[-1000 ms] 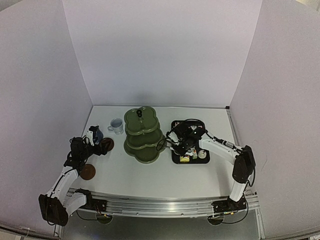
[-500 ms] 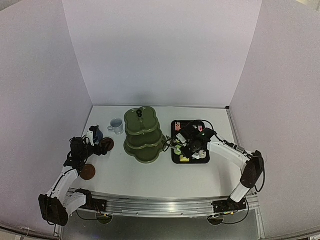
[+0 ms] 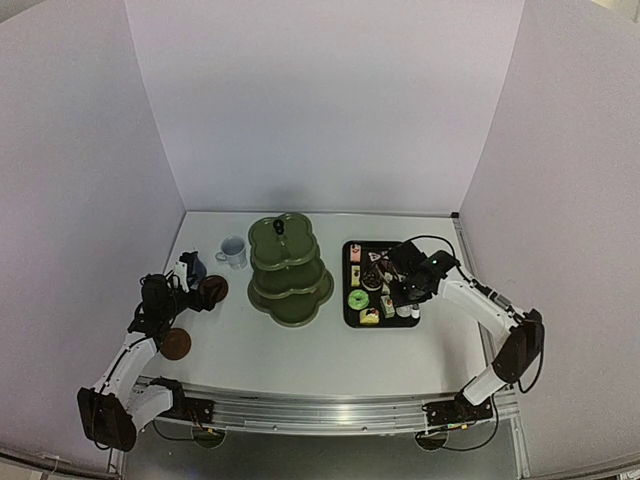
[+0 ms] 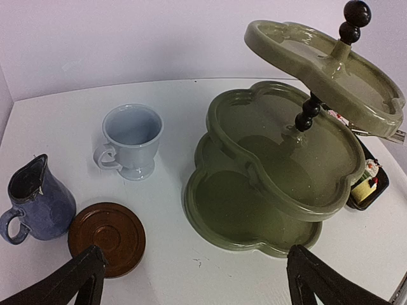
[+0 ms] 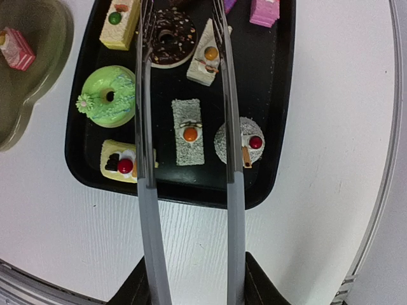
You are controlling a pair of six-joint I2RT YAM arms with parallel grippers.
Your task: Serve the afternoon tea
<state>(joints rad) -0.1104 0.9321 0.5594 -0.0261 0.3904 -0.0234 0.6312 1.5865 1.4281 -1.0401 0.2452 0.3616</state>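
**A:** Right wrist: right gripper (image 5: 194, 274) clamped on tongs (image 5: 144, 127), their arms running lengthways up the tray (image 5: 272, 76), tips flanking a chocolate doughnut (image 5: 168, 37).

**B:** Only that view catches a pink cake (image 5: 16, 49) on the stand (image 5: 38, 89). Over left, the left gripper (image 4: 197, 270) gapes empty by a saucer (image 4: 107, 236).

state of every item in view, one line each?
stand: upright, one pink cake on it
saucers: flat, bare
pale mug: upright, empty
dark blue jug: upright, off the saucers
tray: holds the other cakes
tongs: tips apart, gripping nothing
left tool: open, empty
right tool: shut on tongs
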